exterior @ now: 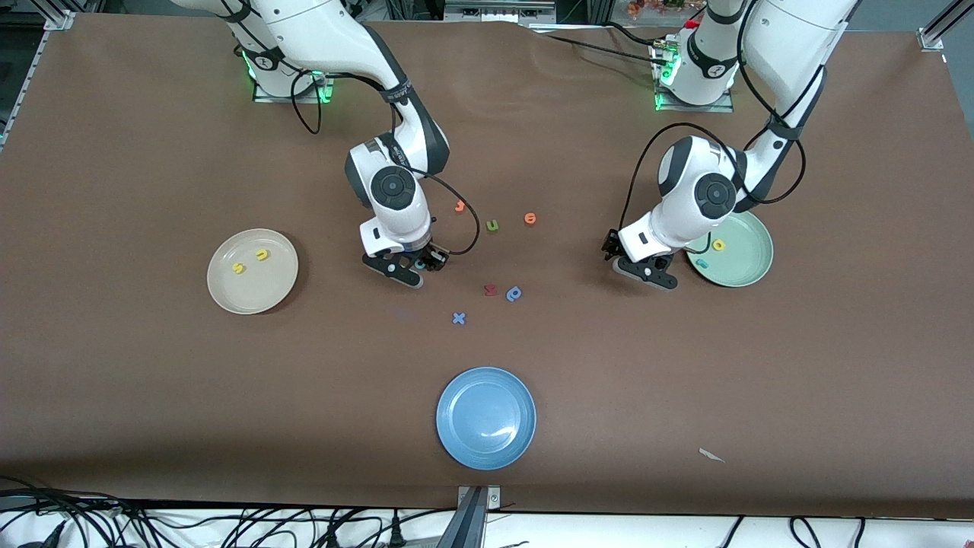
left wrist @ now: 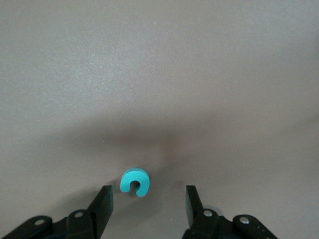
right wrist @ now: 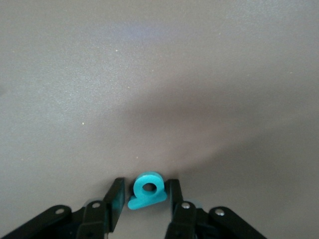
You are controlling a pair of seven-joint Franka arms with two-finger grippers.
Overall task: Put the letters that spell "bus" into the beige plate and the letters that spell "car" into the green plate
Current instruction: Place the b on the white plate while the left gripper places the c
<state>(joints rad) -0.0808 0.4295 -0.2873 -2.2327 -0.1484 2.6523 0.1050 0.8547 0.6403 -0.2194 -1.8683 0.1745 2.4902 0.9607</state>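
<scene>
- blue plate [exterior: 485, 418] on the brown table [exterior: 152, 396], nearest the front camera
- blue "x" [exterior: 458, 318] farther from the camera than that plate
- red letter [exterior: 491, 289] and blue "p"-like letter [exterior: 514, 293] just beside each other
- olive-green "u" [exterior: 492, 225] between two orange letters [exterior: 459, 205] [exterior: 530, 218]
- white scrap [exterior: 711, 455] toward the left arm's end, near the table's front edge

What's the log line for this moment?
right pincer: straddling teal b | left pincer: open, over teal c | beige plate: yellow s, yellow u
</scene>
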